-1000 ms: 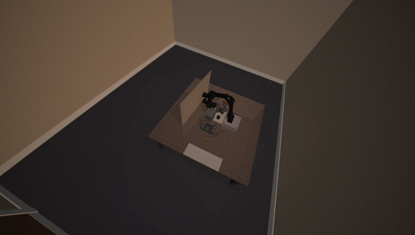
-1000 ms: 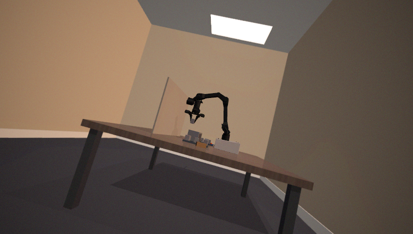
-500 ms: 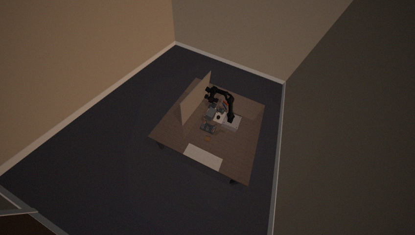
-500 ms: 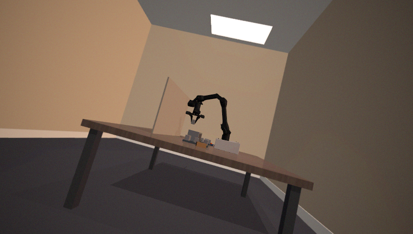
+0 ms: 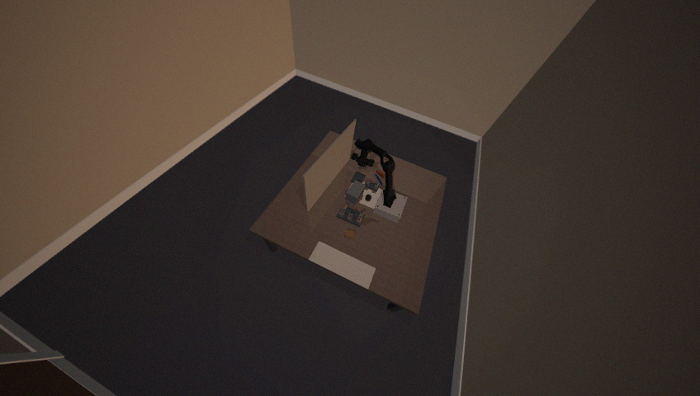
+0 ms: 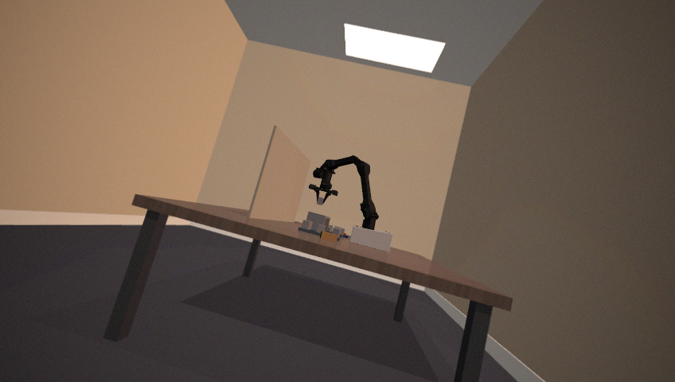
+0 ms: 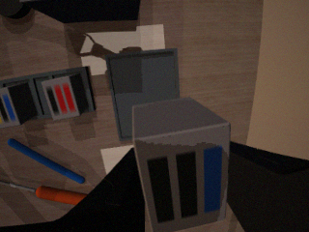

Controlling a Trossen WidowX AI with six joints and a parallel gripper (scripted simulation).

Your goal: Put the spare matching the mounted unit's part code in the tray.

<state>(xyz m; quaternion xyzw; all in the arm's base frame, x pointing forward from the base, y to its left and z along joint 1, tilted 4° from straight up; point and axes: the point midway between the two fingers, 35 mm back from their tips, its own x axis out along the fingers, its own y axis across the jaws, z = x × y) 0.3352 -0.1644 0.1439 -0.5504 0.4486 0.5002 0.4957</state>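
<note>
My gripper (image 6: 320, 201) (image 7: 170, 148) is shut on a grey block (image 7: 180, 118) with black, black and blue stripes, held well above the table. The open dark grey tray (image 7: 161, 72) (image 5: 357, 176) lies below and beyond the block in the wrist view; the block hides its near right corner. The tray looks empty where it shows. In the wrist view a small rack (image 7: 91, 89) left of the tray holds a block (image 7: 61, 98) striped black, red, red and another striped block (image 7: 7, 106), partly cut off. No code on a mounted unit is readable here.
A big grey box (image 5: 354, 192) (image 6: 317, 218) stands beside the tray. Another rack (image 5: 350, 215) with several blocks and an orange block (image 5: 349, 233) (image 6: 329, 235) lie further off. A blue pen (image 7: 45, 160) and an orange-handled tool (image 7: 60, 195) lie near the small rack. An upright panel (image 5: 328, 167) (image 6: 279, 180) stands beyond the tray.
</note>
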